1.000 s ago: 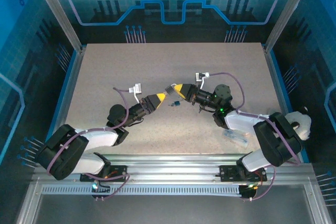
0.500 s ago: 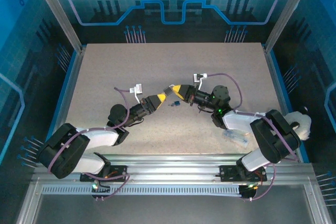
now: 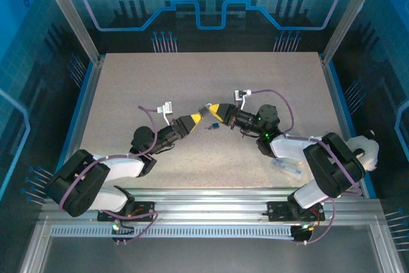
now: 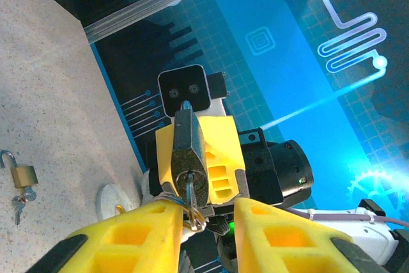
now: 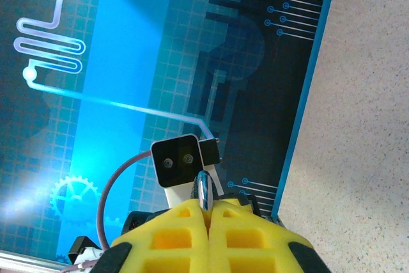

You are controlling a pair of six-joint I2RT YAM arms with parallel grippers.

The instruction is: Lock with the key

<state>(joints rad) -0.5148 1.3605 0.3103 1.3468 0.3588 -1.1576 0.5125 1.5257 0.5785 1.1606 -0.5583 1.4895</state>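
Two black-and-white arms reach in from the near edge of the speckled beige tabletop (image 3: 140,81), and their two yellow-fingered hands meet nose to nose above its middle. On the left, the left hand (image 3: 199,118) points up and to the right. In its wrist view, its two foam fingers (image 4: 131,238) stand apart on either side of one silver key (image 4: 191,191). The key hangs on a thin wire ring and its blade sits in the keyhole of a dull metal padlock (image 4: 190,151). The key lies closer to the left finger, with a dark gap on its other side, and I cannot tell whether the fingers are actually pinching it. The dull metal padlock is off the tabletop, held up between the two hands with its keyhole end facing the left hand. The right hand (image 3: 211,111) is clenched on it. In the right wrist view, its two yellow fingers (image 5: 185,225) are pressed together and a sliver of bright metal sticks out between them. A second lock, a small brass padlock (image 4: 24,174) with its shackle swung open, lies on the tabletop just below the meeting hands, with a few small keys (image 4: 19,204) beside it. Further right, one clear plastic packet (image 3: 287,165) lies flat beside the right arm.
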